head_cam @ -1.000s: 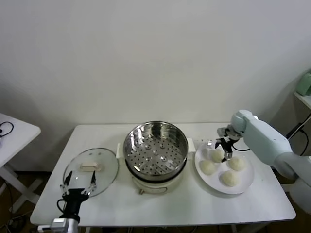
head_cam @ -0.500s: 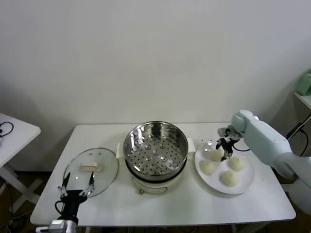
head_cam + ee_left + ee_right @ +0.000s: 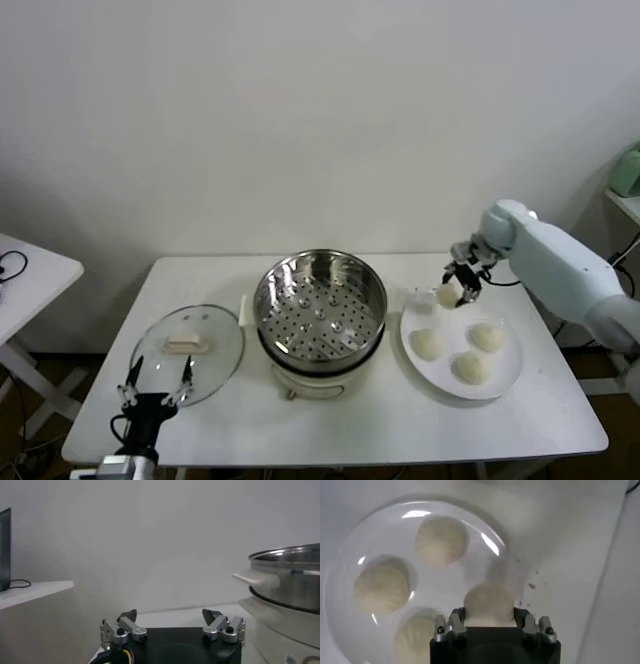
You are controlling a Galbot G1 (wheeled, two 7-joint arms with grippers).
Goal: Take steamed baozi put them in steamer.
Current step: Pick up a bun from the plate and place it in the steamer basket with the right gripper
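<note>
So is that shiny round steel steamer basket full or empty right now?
Empty. The head view shows the shiny steel steamer with its perforated floor bare; three cream-white buns sit on the white plate, one in the right gripper.

Cut off by the picture's lower edge beside the steamer (image 3: 295, 587): the left pincer (image 3: 172, 625) body; hidden behind the right pincer (image 3: 489, 622): the near side of the held baozi (image 3: 488, 604) and part of one bun (image 3: 412, 637) on the plate (image 3: 350, 555).

right gripper (image 3: 458, 290) clamped, arm stretched forward and raised; left gripper (image 3: 157, 378) parked, fingers spread wide.
</note>
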